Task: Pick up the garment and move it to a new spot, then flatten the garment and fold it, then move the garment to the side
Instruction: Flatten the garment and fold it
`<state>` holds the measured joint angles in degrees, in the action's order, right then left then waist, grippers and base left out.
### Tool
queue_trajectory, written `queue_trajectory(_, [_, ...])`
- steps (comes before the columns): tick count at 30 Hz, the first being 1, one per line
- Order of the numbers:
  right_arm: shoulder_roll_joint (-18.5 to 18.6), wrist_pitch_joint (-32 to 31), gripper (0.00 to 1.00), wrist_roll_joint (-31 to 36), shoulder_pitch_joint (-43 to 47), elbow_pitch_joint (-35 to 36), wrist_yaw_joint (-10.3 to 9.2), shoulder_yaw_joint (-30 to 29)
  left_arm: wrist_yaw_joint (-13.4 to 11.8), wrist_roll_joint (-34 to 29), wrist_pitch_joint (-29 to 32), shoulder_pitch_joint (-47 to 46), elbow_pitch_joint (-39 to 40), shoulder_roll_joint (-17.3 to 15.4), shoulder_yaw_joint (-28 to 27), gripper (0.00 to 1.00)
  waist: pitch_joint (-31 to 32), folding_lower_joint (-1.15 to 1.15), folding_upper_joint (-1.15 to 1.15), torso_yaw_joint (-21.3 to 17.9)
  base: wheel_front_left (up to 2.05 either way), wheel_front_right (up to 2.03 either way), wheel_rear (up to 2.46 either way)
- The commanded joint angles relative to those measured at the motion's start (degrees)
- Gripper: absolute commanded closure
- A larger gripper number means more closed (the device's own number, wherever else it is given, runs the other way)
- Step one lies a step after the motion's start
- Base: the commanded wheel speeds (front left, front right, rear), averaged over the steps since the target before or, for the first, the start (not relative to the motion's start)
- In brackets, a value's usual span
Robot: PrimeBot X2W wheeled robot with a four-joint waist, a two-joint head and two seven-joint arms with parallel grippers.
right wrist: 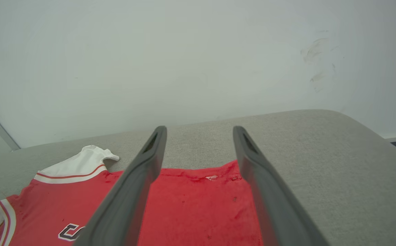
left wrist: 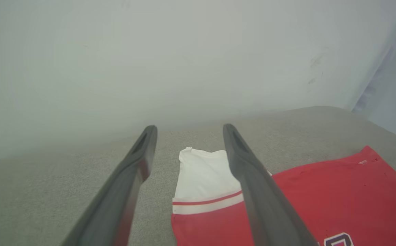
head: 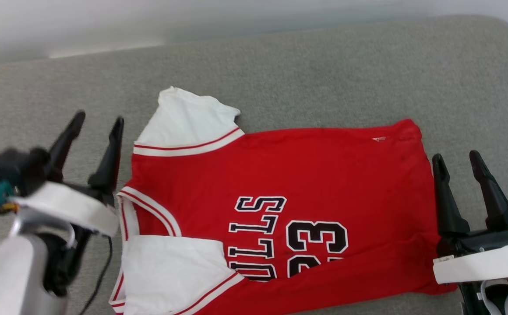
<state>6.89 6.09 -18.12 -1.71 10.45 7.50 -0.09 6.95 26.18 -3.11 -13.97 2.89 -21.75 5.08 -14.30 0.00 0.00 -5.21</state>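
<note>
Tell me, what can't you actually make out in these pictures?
Head view: the garment runs off the bottom edge, and folded cloth hides part of its print.
Head view: the wrist behind the left tool is blurred.
Right wrist view: the small white tag on the hem is too small to read.

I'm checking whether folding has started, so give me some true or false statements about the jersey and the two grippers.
1. The Bulls jersey lies print-up on the grey cushion. True.
2. The left gripper is shut on the jersey. False: its jaws are open and empty, beside the neckline.
3. The right gripper has open jaws beside the hem. True.
4. The printed number reads 45. False: it reads 23.
</note>
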Motion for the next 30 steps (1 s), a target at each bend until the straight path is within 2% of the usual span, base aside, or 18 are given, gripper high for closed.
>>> queue_trajectory(1, [-0.2, 0.4, 0.0, -0.2, -1.2, 0.3, -0.02, 0.4, 0.3, 1.1, 3.1, -3.1, 0.0, -1.8, 0.8, 0.0, -3.4, 0.0, 0.0, -2.5, 0.0, 0.0, 0.0])
queue_trajectory(8, [-0.9, 2.3, 0.0, -0.4, -2.6, 0.0, -0.02, 0.3, 0.4, 8.6, 22.5, -19.6, -2.2, -11.3, 6.9, 0.0, -9.9, 0.0, 0.0, -4.5, 0.0, 0.0, 0.0])
queue_trajectory(14, [-1.2, 3.0, 0.0, -0.7, -4.5, -1.1, -0.02, 2.0, 0.4, 16.8, 41.6, -33.2, -7.4, -16.9, 12.0, 0.0, -14.6, 0.0, 0.0, -6.0, 0.0, 0.0, 0.0])
queue_trajectory(17, [-0.1, 3.1, 0.0, 0.5, -5.0, -2.8, -0.03, 3.7, 0.4, 18.6, 48.9, -37.9, -10.0, -18.0, 14.5, 0.0, -16.5, 0.0, 0.0, -6.7, 0.0, 0.0, 0.0])
queue_trajectory(23, [-1.0, 4.5, 0.0, -0.5, -6.5, -5.0, -0.02, 4.8, -0.4, 22.6, 57.5, -43.8, -15.0, -17.6, 14.8, 0.0, -19.1, 0.0, 0.0, -8.2, 0.0, 0.0, 0.0])
queue_trajectory(30, [-1.3, 5.7, 0.0, -1.0, -8.1, -6.3, -0.02, 6.3, -0.4, 20.9, 60.0, -47.1, -19.6, -18.8, 16.4, 0.0, -21.4, 0.0, 0.0, -9.8, 0.0, 0.0, 0.0])
